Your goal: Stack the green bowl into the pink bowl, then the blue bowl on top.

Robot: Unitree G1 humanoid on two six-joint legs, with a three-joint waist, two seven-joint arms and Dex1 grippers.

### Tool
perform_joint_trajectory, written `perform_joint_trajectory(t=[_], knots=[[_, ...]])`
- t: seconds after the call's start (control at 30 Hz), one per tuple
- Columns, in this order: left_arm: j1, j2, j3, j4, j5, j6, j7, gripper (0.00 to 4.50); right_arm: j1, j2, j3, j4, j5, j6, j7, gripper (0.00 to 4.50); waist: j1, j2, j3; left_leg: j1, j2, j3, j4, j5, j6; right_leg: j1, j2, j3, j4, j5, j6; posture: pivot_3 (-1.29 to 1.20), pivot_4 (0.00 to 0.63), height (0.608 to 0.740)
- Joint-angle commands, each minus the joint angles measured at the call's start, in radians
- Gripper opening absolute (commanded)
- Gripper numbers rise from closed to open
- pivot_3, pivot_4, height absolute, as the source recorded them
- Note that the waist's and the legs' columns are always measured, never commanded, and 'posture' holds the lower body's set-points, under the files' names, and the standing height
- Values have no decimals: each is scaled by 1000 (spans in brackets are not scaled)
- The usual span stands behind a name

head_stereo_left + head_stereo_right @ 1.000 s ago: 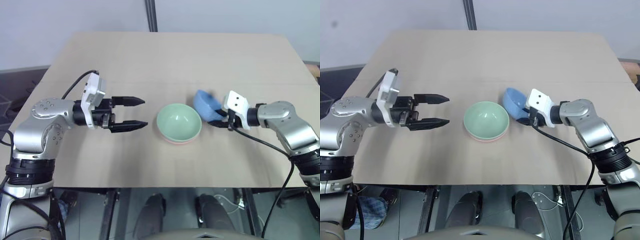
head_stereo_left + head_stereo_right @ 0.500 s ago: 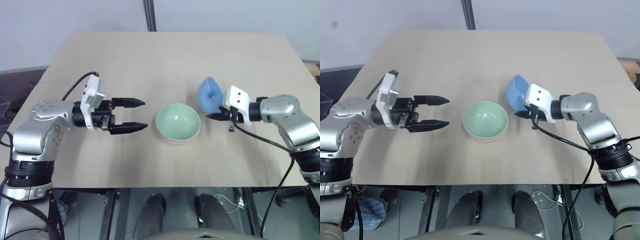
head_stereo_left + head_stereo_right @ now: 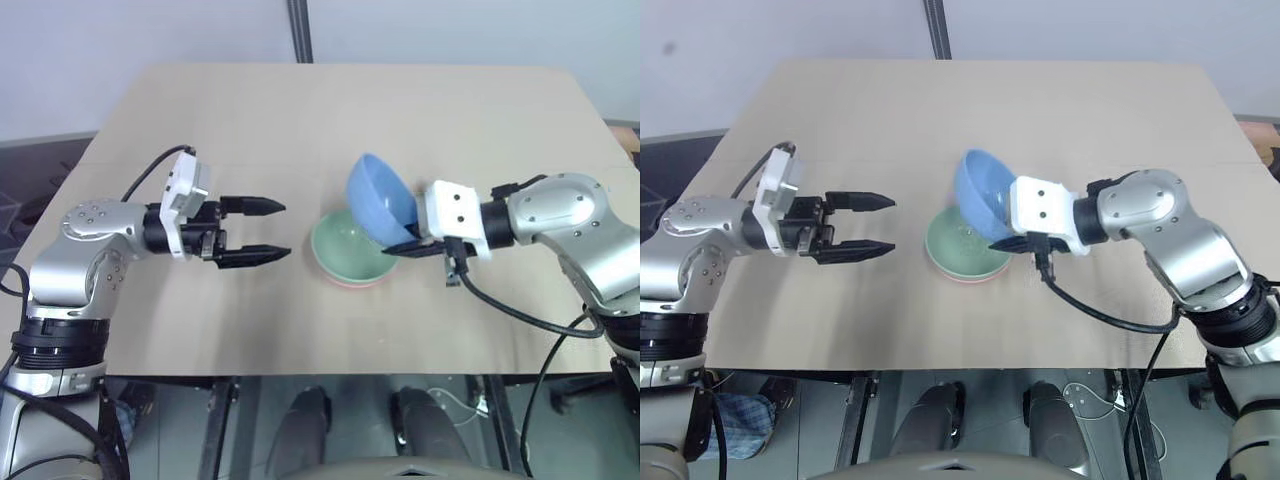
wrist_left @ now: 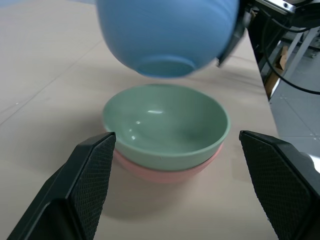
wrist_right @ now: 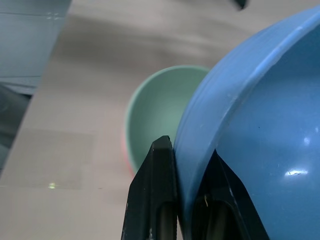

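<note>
Right wrist view: the right tool (image 5: pixel 187 200) has its two black fingers (image 5: pixel 157 195) pressed together on the rim of the blue bowl (image 5: pixel 260 130), one finger outside the wall and one inside. In the head views the blue bowl (image 3: pixel 380 200) hangs tilted in the air, clear of the worktop (image 3: pixel 350 110), above and overlapping the far-right edge of the stack below. The green bowl (image 4: pixel 167 125) sits nested in the pink bowl (image 4: pixel 165 172), of which a thin salmon band shows beneath the green rim; the first stacking step therefore appears complete. The left tool (image 3: pixel 255 230) stands well apart to the left of the stack at about bowl height, its fingers spread wide and holding nothing. Judgement on handling: the bowls look like light, stiff, smooth plastic, not fragile, but slippery under a narrow pinch. A single rim grip lets the bowl swing and hang at an angle, as it does here. The rim is the only practical hold on a bowl this shape. The bowl should be levelled and centred over the green one before letting go, or it may seat crooked or slide off.
</note>
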Motion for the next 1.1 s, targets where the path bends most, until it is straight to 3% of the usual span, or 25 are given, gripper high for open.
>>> perform_joint_trajectory(t=[0.03, 0.13, 0.2, 0.27, 0.33, 0.5, 0.67, 0.87, 1.1], knots=[[-28, 13, 10, 8, 8, -26, -16, 4189, -16, 12, 23, -23, -34, -7, -21, 85, 0, 0, 0, 0, 0, 0, 0, 0, 0, 0, 0, 0, 0, 0, 0, 0, 150, 740], [-29, 11, 12, 17, 12, -32, -19, 4189, -26, 37, 45, -49, -45, -11, -33, 85, 0, 0, 0, 0, 0, 0, 0, 0, 0, -1, 0, 0, 0, 0, 0, 0, 150, 740], [-29, 6, 14, 18, 14, -35, -15, 4189, -27, 49, 43, -56, -47, -27, -34, 855, -1, 0, 0, -1, 0, 0, 0, 0, 0, -1, 0, 0, 0, 0, 0, 0, 150, 740], [-25, 4, 15, 14, 13, -34, -14, 4189, -27, 56, 36, -55, -47, -23, -37, 1993, 0, 0, 0, -1, 0, 0, 0, 0, 0, -1, 0, 0, 0, 0, 0, 0, 150, 740], [-21, 5, 17, 9, 11, -32, -14, 4189, -28, 61, 22, -53, -46, -9, -52, 2433, 0, 0, 0, -1, 0, 0, 0, 0, 0, -1, 0, 0, 0, 0, 0, 0, 150, 740], [-11, 10, 28, -4, 24, -25, 28, 4189, -23, 52, -149, -63, 138, 99, -24, 2433, 1, 0, 0, -1, 0, 0, 0, 0, 0, -1, 0, 0, 0, 0, 0, 0, 150, 740], [46, 16, 49, -64, 29, -23, 79, 4189, 117, 27, -425, 11, 327, 65, 24, 2433, 3, -1, 0, -1, 0, 0, -1, 0, 0, -1, -1, 0, -1, 0, 0, 0, 150, 740], [114, -22, 95, -139, 39, -26, 225, 4189, 268, -34, -541, 191, 298, -45, 29, 2433, 1, -1, 0, 0, 0, 1, -1, 0, 0, -1, -1, 0, 0, 0, 0, 0, 150, 740], [211, -40, 142, -219, 13, -9, 300, 4189, 341, -41, -592, 290, 299, -128, 22, 2433, 0, 0, 0, 1, 0, 3, -2, 0, 0, -1, 0, 2, 0, 0, 0, 0, 150, 740]])
